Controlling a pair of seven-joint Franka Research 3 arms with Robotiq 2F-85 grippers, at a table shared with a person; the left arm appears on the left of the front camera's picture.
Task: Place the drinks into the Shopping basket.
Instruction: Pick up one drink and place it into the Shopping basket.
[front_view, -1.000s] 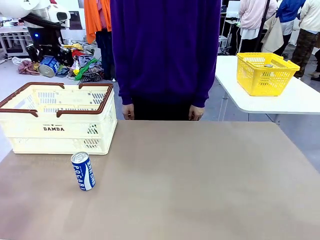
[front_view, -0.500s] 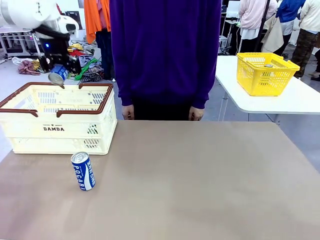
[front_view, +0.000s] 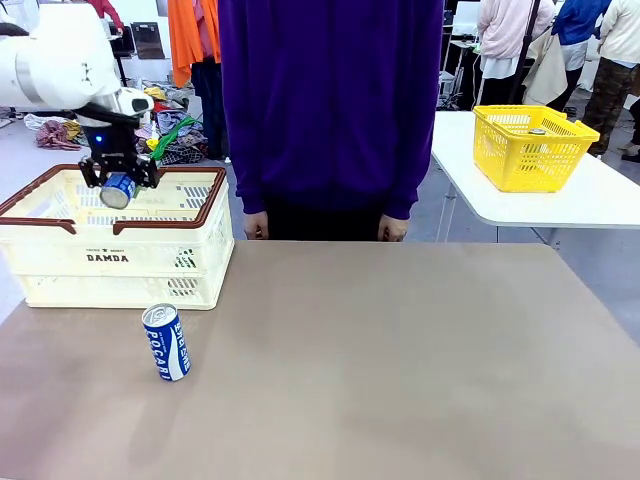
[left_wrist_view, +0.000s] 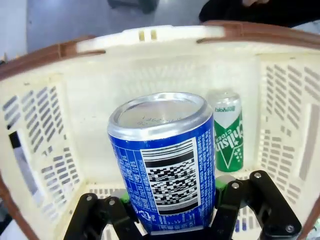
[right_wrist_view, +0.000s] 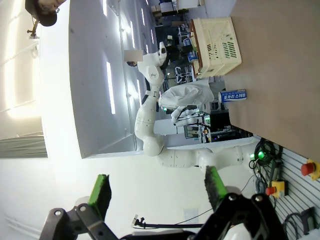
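1. The robot's left hand (front_view: 118, 183) hangs over the open top of the Shopping basket (front_view: 60, 250), clamped on a blue can (front_view: 117, 191).
2. In the left wrist view the green pads press both sides of that can's lower body. Its silver end faces the camera and a printed code panel shows on its side.
3. Below the held can, a green can (left_wrist_view: 227, 132) with white lettering stands upright on the basket floor, near a slotted wall.
4. The basket sits at the left of the counter (front_view: 400, 370), close to the far edge (its "DAMDA" print faces the robot).
5. A second blue can (front_view: 166, 342) stands on the counter just in front of the basket, apart from it.
6. The right hand (right_wrist_view: 157, 187) has its fingers spread wide apart with nothing between them, well away from the counter.
7. A person in a purple top (front_view: 330, 100) stands at the far side, both arms hanging down at the counter's edge.
8. A yellow basket (front_view: 530, 150) sits on a separate white table (front_view: 600, 200) at the right.
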